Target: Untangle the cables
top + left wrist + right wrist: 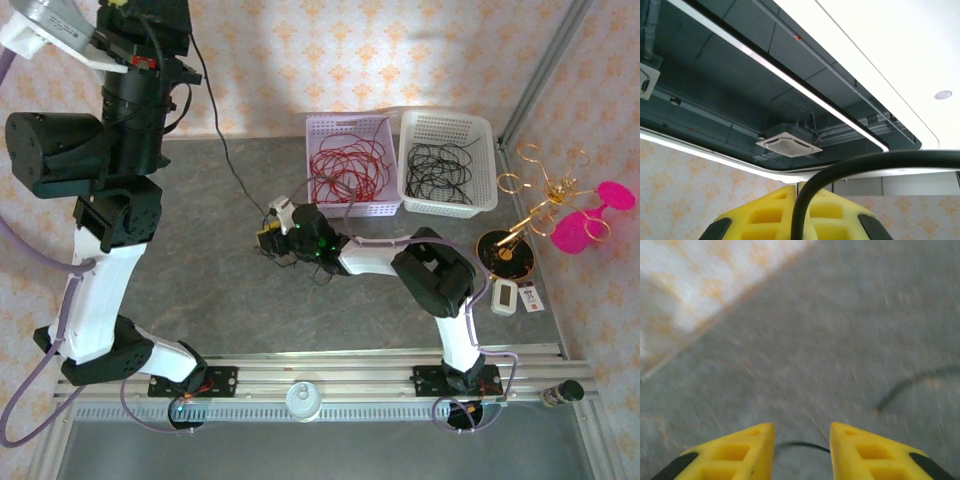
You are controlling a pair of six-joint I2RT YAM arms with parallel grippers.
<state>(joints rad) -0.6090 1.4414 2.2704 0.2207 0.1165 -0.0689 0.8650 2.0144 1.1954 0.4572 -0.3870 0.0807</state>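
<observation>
A thin black cable (225, 150) runs from my raised left gripper (160, 25) down to the grey table beside my right gripper (270, 228). In the left wrist view the yellow fingers (765, 215) of the left gripper (800, 187) point at the ceiling and are shut on this black cable (850, 167). The right gripper (801, 432) hovers low over the table, open, with a stretch of black cable (800, 445) lying between its fingers. Red cables (347, 165) fill a lilac basket (330, 125). Black cables (440, 165) lie in a white basket (485, 130).
A gold wire stand (535, 205) with pink pieces (580, 228) stands at the right, with a small white device (504, 297) in front of it. Another blurred piece of dark cable (910, 382) lies right of the right gripper. Patterned walls close the back and right sides.
</observation>
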